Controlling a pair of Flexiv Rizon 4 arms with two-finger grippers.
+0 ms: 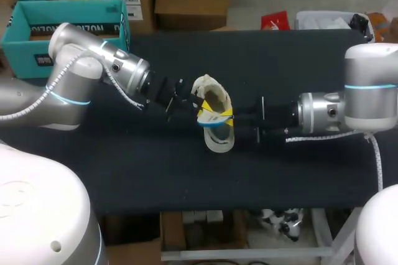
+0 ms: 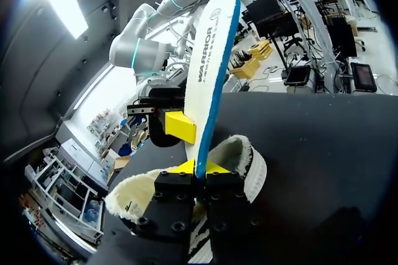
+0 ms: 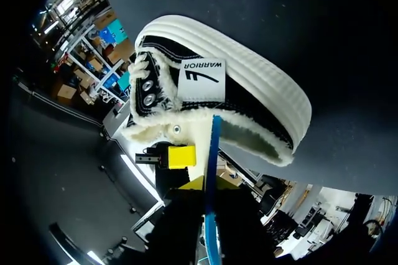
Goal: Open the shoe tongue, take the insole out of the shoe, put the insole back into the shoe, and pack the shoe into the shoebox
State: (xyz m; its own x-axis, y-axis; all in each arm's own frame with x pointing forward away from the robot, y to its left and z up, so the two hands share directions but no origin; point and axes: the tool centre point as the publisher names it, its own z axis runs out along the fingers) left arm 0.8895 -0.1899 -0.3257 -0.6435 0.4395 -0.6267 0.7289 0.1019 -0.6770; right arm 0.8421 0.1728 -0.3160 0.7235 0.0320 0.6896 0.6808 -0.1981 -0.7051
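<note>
My left arm [image 1: 93, 72] and right arm [image 1: 348, 106] stretch inward, wrists facing each other. My left end effector [image 2: 199, 167] and right end effector [image 3: 212, 183] both pinch the insole [image 2: 208, 60].

Shoebox [image 1: 25, 47] partly behind left arm [image 1: 81, 72]; insole [image 3: 213, 153] end cut off.

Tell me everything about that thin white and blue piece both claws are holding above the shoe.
The insole is a thin, flat sheet, white-faced with a blue rim and dark print, foam-like by its look. It stands on edge just over the opening of the fleece-lined shoe, above the black table. The left gripper pinches it from one side and the right gripper from the opposite side.
</note>
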